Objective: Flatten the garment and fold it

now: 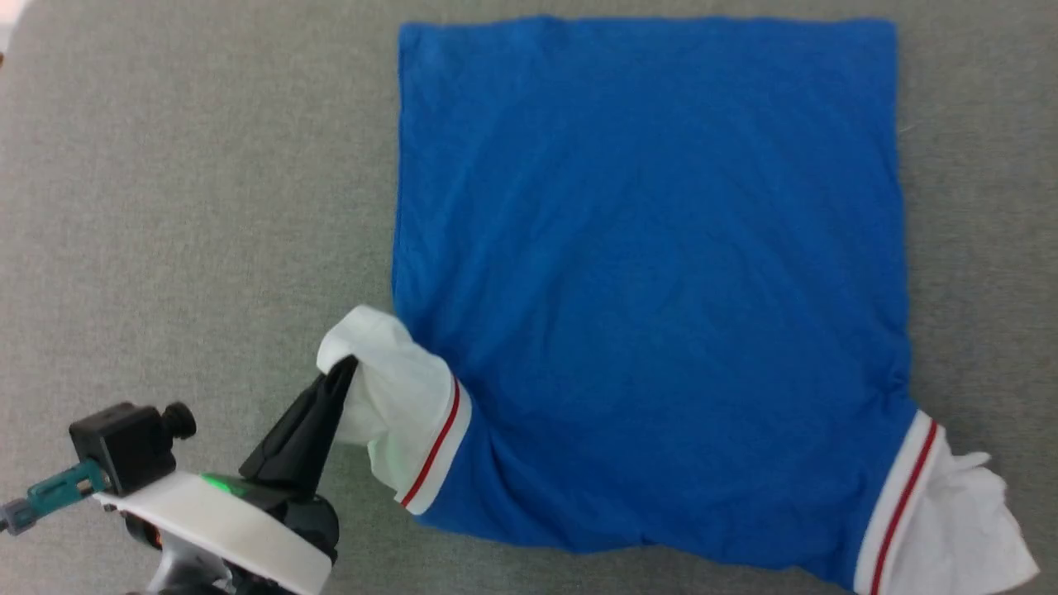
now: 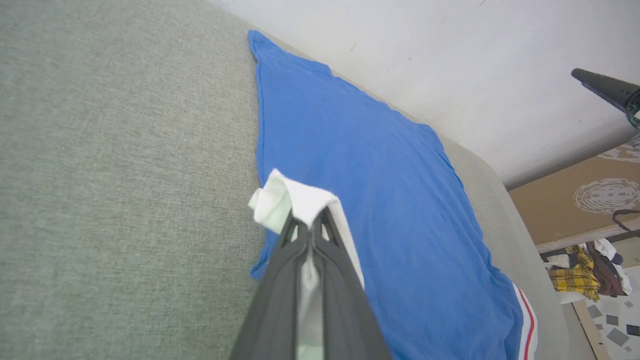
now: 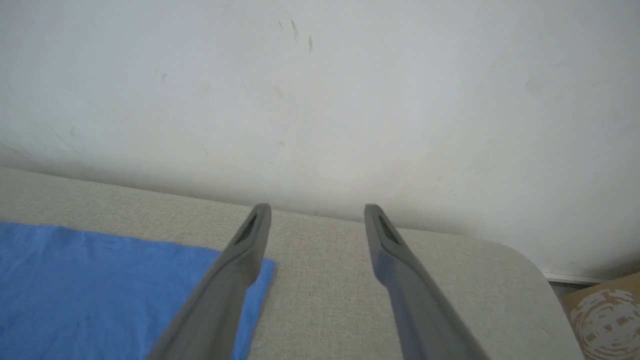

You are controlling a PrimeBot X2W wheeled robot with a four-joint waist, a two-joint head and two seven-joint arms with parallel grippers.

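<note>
The garment (image 1: pixel 645 273) is a royal-blue T-shirt spread plain side up on the grey surface, hem at the far edge, white sleeves with red stripes at the near corners. My left gripper (image 1: pixel 343 368) is shut on the white left sleeve (image 1: pixel 388 413), which is bunched and lifted a little. In the left wrist view the left gripper (image 2: pixel 310 217) pinches that white cloth (image 2: pixel 282 200) beside the blue body (image 2: pixel 375 200). My right gripper (image 3: pixel 317 212) hangs open in the air, short of the far right corner of the garment (image 3: pixel 100 280), with nothing between its fingers. The right sleeve (image 1: pixel 950 521) lies crumpled.
The grey padded surface (image 1: pixel 190 207) stretches wide to the left of the shirt. A white wall (image 3: pixel 320 100) rises behind its far edge. Past the rounded right corner stand a cardboard box (image 2: pixel 575 200) and a heap of clothes (image 2: pixel 585 272) on the floor.
</note>
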